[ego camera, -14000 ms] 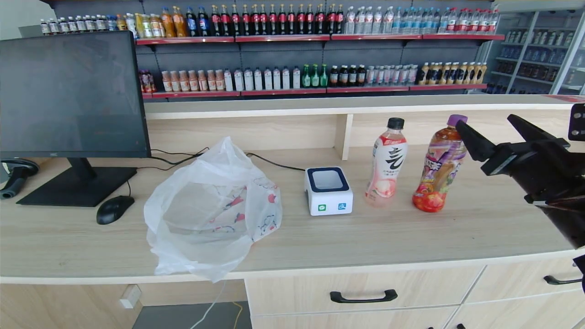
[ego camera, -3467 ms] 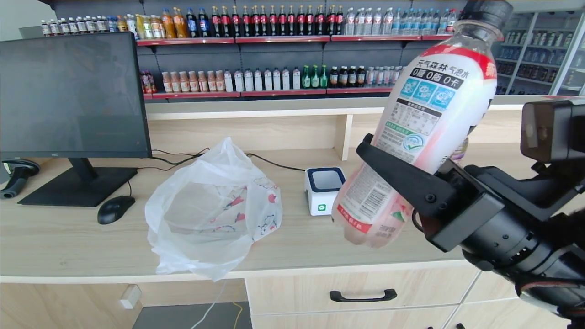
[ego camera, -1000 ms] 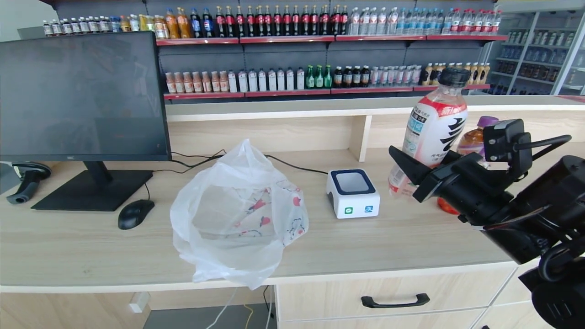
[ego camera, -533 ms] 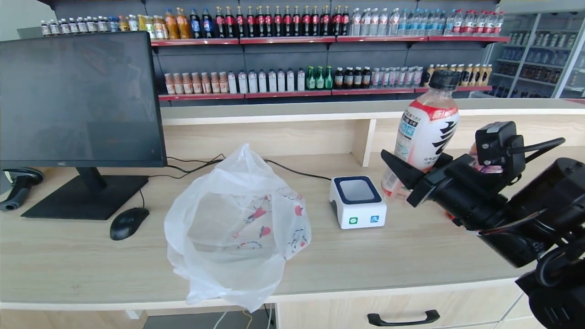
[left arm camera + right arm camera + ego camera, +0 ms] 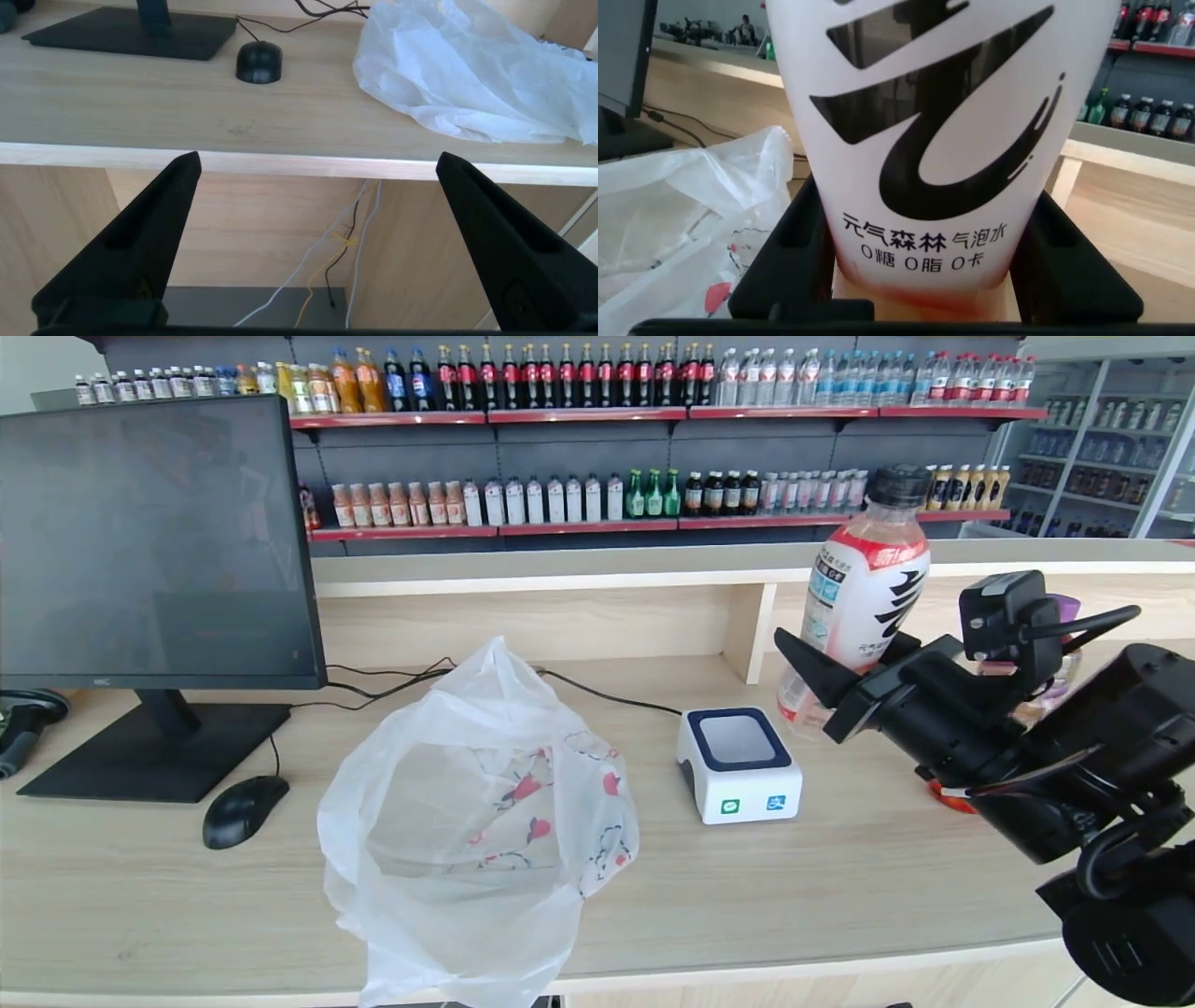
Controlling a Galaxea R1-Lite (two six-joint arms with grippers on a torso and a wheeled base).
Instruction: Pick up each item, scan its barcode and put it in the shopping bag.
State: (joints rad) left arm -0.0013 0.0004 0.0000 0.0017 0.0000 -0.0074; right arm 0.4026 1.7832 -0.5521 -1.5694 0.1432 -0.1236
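Now held: pink bottle [image 5: 864,588] [image 5: 934,112], black cap up, leaning slightly, label with bold black brushstroke facing the right wrist camera.
Right gripper [image 5: 845,667] [image 5: 924,261]: clamped on the lower body of the pink bottle, one black finger on each side.
Bottle position: at about 1 o'clock from the scanner [image 5: 739,777], near it but not over its window; whether its base is clear of the counter [image 5: 840,877] cannot be told.
Scanner: white box with dark-rimmed window facing up, near the middle of the counter.
Shopping bag [image 5: 476,821] [image 5: 467,65] [image 5: 682,215]: translucent white plastic with red print, standing crumpled at 8 o'clock from the scanner, its lower part resting just short of the counter's front edge.
Second bottle [image 5: 1050,689]: purple cap, reddish base, standing at 3 o'clock from the scanner, mostly hidden behind the right arm.
Left gripper [image 5: 318,233]: fingers spread wide with nothing between them, below the counter's front edge.
Mouse [image 5: 245,798] [image 5: 258,63]: black, at 9 o'clock from the bag.
Monitor [image 5: 154,541]: dark screen, at 10 o'clock from the bag.
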